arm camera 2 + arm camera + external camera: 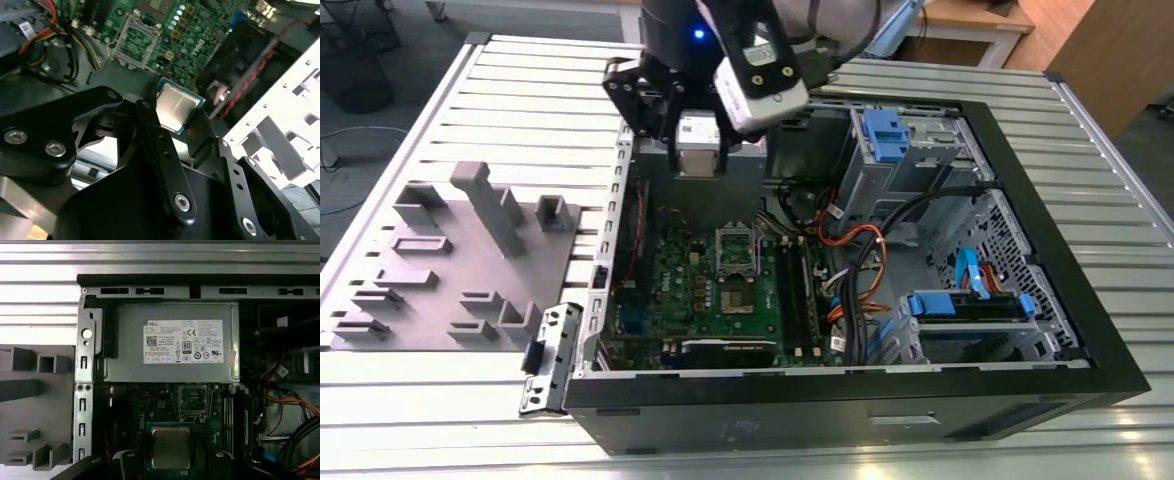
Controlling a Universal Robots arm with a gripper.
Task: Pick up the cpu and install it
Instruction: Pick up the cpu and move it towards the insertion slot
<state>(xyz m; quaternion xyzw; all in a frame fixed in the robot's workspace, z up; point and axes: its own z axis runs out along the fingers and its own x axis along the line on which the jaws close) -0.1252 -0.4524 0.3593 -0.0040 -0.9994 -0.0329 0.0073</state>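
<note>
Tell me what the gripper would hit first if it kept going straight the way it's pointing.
Probably the green motherboard, just beside the open socket, with the held cpu touching before the gripper itself. Depth is unclear.

Open PC case laid on slatted table | motherboard seated inside | grey fixture block placed beside case, toward table edge at the exterior view's left

label: white printed sticker sat on grey power supply | small print: was not legible | marks: certification symbols, barcode
</note>
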